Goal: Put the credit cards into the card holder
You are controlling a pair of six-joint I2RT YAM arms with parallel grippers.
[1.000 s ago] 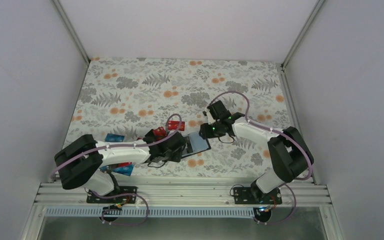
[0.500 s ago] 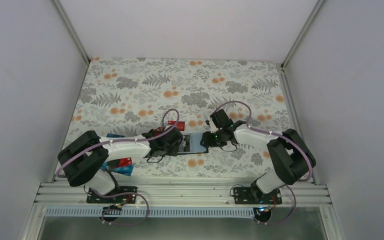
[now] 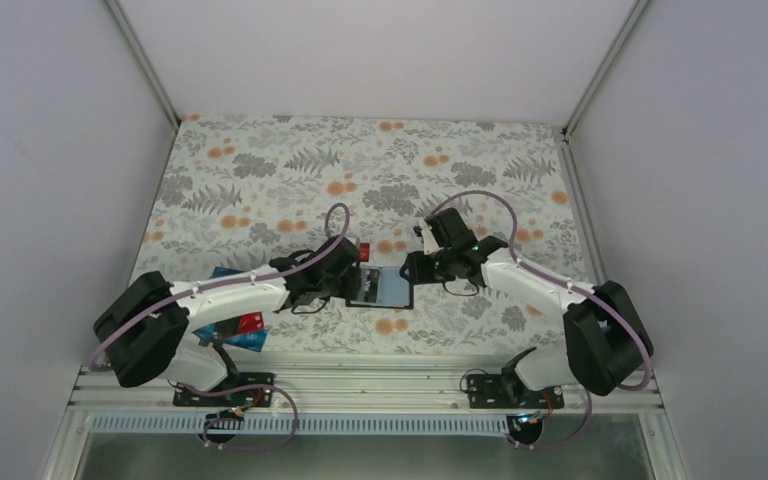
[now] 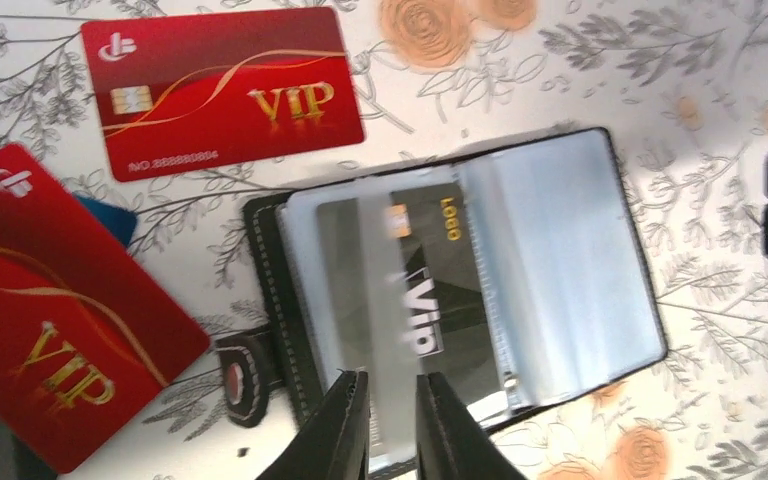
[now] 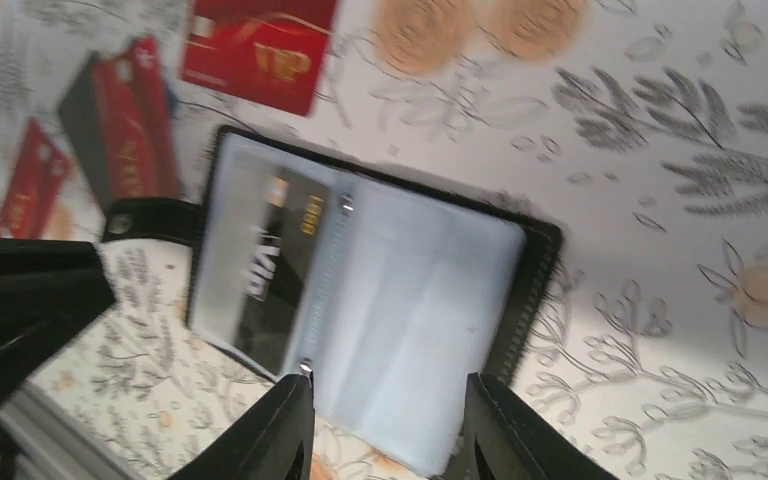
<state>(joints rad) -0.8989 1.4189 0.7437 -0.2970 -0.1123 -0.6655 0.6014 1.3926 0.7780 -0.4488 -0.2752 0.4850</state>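
Lifted up off the card holder point(image 3: 381, 288) at both ends over the last second: left gripper point(image 4: 392, 435) from one side, right gripper point(image 5: 392, 440) from the other, with the right elbow swung outward. Lies open and flat on the flowered table point(image 3: 260, 160), straight ahead of and under the left fingertips, with a black card point(image 4: 430, 290) already seated in one pocket. On the left, nearly together, opening, empty and raised above the holder. On the right, apart, straddling the holder's near edge; only hovering. Two red credit cards point(image 4: 220, 90) waiting loose: one beyond the left fingertips and off to their left, one close beside them on that side. Probably light, stiff and slick, lying dead flat, so hard to scoop; better tipped up at a short edge and nipped across the thickness. As for the holder, floppy and springy by the look of it, sleeves thin and slippery: best pinned by the stiff black cover, sleeve held gently near its open mouth while feeding a card in.
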